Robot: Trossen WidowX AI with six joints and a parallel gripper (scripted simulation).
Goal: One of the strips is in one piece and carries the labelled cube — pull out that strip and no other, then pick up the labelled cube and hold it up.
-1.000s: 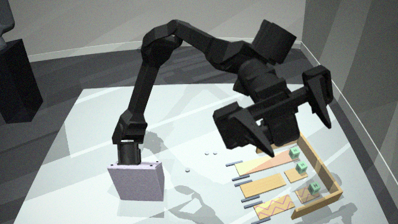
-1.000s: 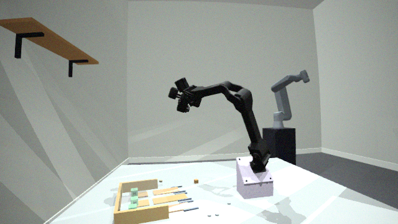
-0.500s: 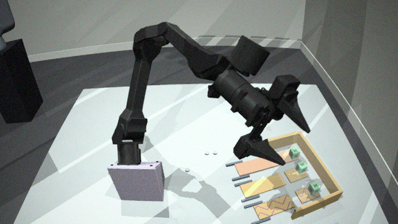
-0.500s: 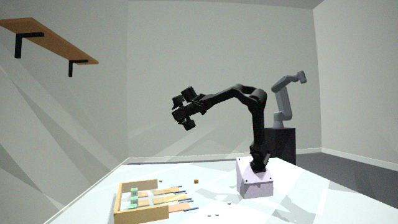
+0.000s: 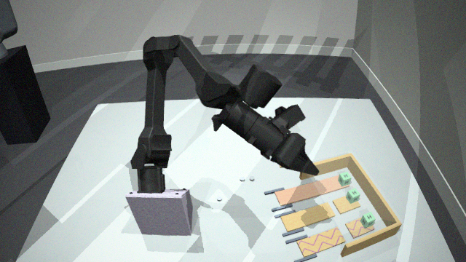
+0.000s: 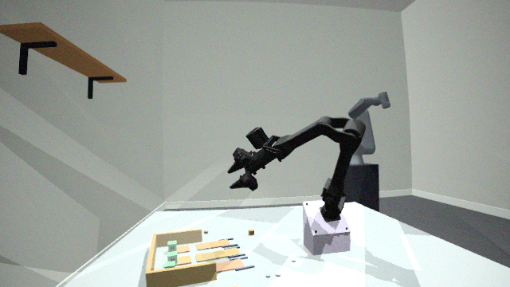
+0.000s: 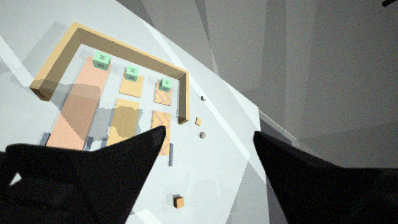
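Note:
Three strips lie side by side inside a wooden U-shaped frame [image 5: 376,194] [image 6: 179,275] [image 7: 130,50]. The salmon strip [image 5: 309,190] [image 7: 80,105] [image 6: 229,265] is in one piece and carries a green marked cube [image 5: 344,178] [image 7: 102,60] at its far end. The tan strip [image 5: 307,216] [image 7: 123,122] and the zigzag strip [image 5: 320,241] [image 7: 161,123] are each split in two, with a green cube [image 5: 352,196] [image 5: 368,220] on each far piece. My gripper [image 5: 309,168] [image 6: 239,176] [image 7: 209,132] is open and empty, high above the table, tilted down towards the strips.
Short dark handles [image 5: 274,191] lie at the strips' near ends. A small orange block [image 7: 179,201] [image 6: 251,232] and small discs [image 5: 247,178] lie on the white table. The arm's lilac base [image 5: 160,212] [image 6: 326,233] stands to the left of the strips in the top view.

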